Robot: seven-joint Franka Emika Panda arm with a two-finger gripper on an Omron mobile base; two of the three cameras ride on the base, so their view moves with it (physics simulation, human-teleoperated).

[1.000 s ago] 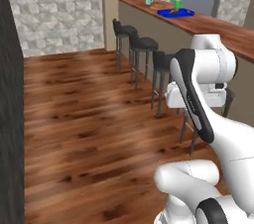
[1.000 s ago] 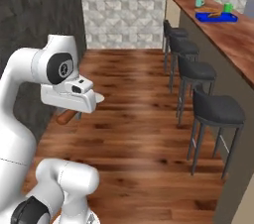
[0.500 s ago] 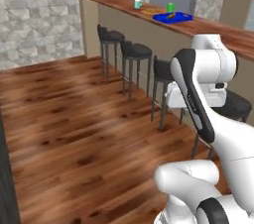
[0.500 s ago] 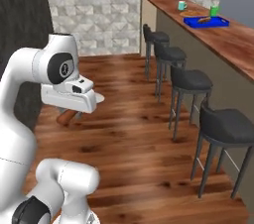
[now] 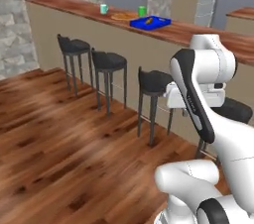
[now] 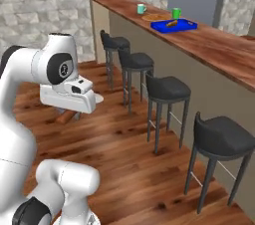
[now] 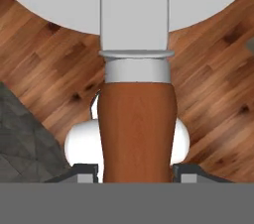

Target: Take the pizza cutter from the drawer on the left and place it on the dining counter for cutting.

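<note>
The claw (image 7: 135, 171) pinches 1 pizza cutter (image 7: 136, 129) (brown handle); 4 stools (image 6: 167, 88) line 1 dining counter (image 6: 219, 47).

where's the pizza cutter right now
The pizza cutter is held in the gripper, its brown handle between the fingertips in the hand view, above the wood floor and short of the dining counter.
</note>
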